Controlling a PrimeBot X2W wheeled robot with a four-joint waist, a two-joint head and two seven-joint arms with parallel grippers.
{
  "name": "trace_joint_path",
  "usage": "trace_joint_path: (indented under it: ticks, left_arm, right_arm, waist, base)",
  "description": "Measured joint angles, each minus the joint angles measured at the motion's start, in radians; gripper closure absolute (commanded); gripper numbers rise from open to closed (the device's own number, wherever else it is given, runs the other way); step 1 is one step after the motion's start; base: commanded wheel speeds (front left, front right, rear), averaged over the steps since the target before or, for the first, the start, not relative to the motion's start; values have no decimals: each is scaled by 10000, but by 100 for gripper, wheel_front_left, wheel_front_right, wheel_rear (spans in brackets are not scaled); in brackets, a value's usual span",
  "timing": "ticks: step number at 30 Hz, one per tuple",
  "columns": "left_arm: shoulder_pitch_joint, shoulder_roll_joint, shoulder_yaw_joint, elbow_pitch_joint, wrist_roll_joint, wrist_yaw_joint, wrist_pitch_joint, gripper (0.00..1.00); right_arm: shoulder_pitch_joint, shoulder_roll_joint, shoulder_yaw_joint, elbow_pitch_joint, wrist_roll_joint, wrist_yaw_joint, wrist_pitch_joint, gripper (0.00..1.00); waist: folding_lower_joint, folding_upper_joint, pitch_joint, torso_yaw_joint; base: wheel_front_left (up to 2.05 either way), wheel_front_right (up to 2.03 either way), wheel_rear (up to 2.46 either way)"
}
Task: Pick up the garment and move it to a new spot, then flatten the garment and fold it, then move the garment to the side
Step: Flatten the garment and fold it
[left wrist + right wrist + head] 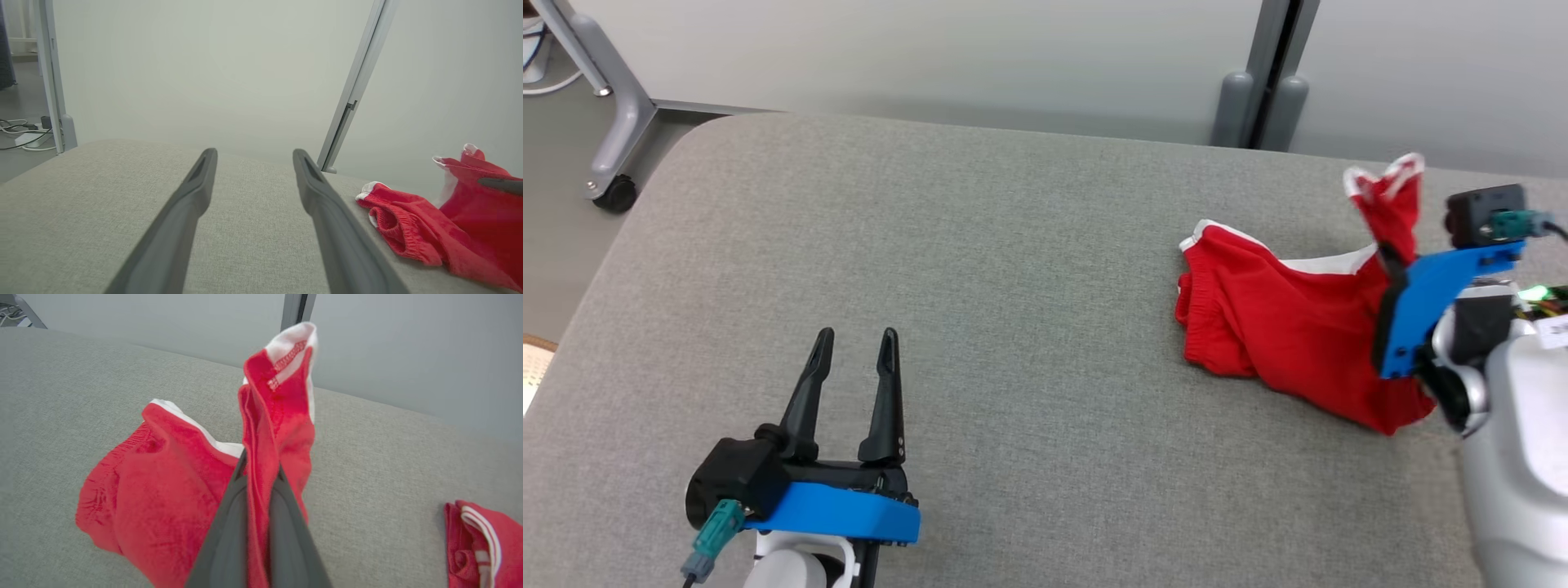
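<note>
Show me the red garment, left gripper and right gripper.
red garment (pixel 1274 318): head view, on its crumpled middle.
left gripper (pixel 857 335): head view, between its open fingertips.
right gripper (pixel 262 465): right wrist view, between fingertips pinching the garment.

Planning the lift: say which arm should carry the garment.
Right. The right gripper is shut on a fold of the red garment; the left gripper stands open, well apart from it.

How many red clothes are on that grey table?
2. One garment is pinched in the right gripper; a second red piece lies apart on the table, partly cut off. Others may be hidden.
</note>
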Motion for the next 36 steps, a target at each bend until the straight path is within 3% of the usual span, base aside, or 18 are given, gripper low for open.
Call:
trace_joint_path:
  ticks: [5, 12, 13, 15, 19, 22, 26, 31, 36]
  left_arm:
    - [-5, 8, -46, -77, -4, 0, 0, 0]
    - [-130, 0, -238, 65, -138, 0, 2, 0]
    - [-186, 0, -261, 61, -182, 0, 0, 0]
    - [-217, 0, -251, 58, -194, 0, 0, 0]
    - [-221, -2, -192, 77, -268, 0, 0, 0]
    - [-176, -4, -58, 104, -274, 0, 0, 0]
    - [-77, -6, 196, 19, -263, 0, 0, 0]
    - [76, -8, 343, -105, -174, 0, 0, 0]
    - [207, -12, 299, -128, -169, 0, 0, 0]
  right_arm:
    - [-267, 1049, 199, 341, -579, 0, 591, 100]
    - [-914, 1492, 190, 1921, -1114, 0, 619, 100]
    - [-1019, 1513, 194, 2117, -1112, -2, 537, 60]
    - [-1230, 1549, 313, 2399, -1016, -2, 382, 0]
    - [-1409, 1574, 1191, 2642, 681, -2, 182, 0]
    - [-1458, 1597, 1927, 2115, 2017, -2, -21, 0]
    - [-1334, 1459, 2186, 911, 2483, 0, -360, 0]
    - [-369, 324, 1197, -395, 2199, -2, -803, 0]
    - [918, -123, -290, -892, 1164, -2, -1676, 0]
  waist:
    - [0, 0, 60, 249]
    - [0, 0, 237, 875]
    - [1, 0, 281, 955]
    - [1, 0, 383, 1061]
    - [1, 0, 454, 1094]
    - [1, 0, 349, 951]
    - [1, 0, 131, 645]
    - [1, 0, -165, 235]
    - [0, 0, -295, 4]
  base:
    - [0, 0, 0]
    - [0, 0, 0]
    - [0, 0, 0]
    - [0, 0, 0]
    - [0, 0, 0]
    - [0, 0, 0]
    - [0, 0, 0]
    - [0, 0, 0]
    - [0, 0, 0]
